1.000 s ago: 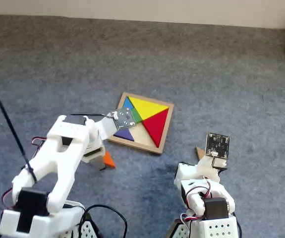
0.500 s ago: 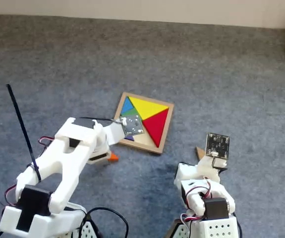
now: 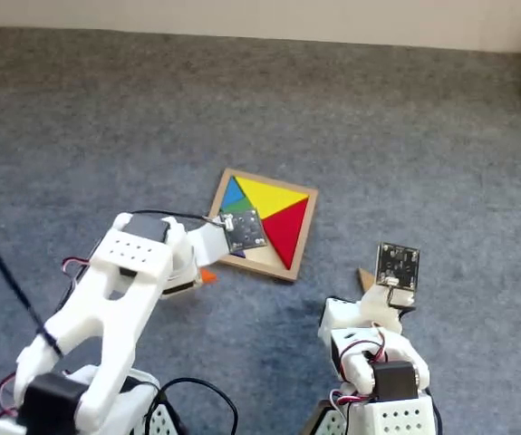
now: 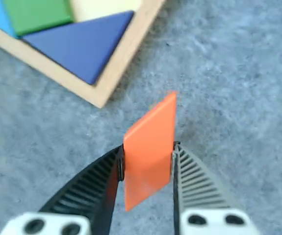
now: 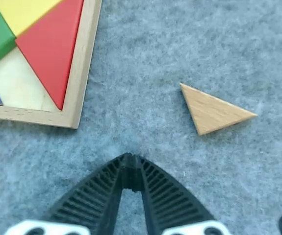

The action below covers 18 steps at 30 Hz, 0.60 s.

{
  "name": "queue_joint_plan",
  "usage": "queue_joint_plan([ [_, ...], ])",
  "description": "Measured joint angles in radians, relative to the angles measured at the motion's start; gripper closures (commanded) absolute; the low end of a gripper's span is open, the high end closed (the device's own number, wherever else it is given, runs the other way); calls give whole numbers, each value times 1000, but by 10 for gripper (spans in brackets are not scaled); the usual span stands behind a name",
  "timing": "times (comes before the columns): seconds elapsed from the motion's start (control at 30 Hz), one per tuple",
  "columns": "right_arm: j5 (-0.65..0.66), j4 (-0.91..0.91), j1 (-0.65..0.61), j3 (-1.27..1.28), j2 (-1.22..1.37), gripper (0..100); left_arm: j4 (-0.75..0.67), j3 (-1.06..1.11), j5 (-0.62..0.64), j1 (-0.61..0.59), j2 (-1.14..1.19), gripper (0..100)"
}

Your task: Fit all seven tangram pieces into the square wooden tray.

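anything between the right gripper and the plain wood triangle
No. In the right wrist view the stretch between the right gripper and the triangle is bare grey carpet.

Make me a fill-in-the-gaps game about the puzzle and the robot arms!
The left gripper holds a piece coloured ___.
The right gripper is shut and holds ___.
The red piece in the tray is shaped like a ___.
Missing words: orange; nothing; triangle.
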Motion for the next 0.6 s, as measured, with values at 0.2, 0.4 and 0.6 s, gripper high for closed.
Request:
queue_joint_plan([
  [0.2,0,0,0,0,0,992,-29,-9,0,51,-37,906],
  [0.4,0,0,0,0,0,992,-52,-120,0,150,55,905],
  [0.6,0,0,0,0,0,992,-55,-276,-44,233,232,905],
])
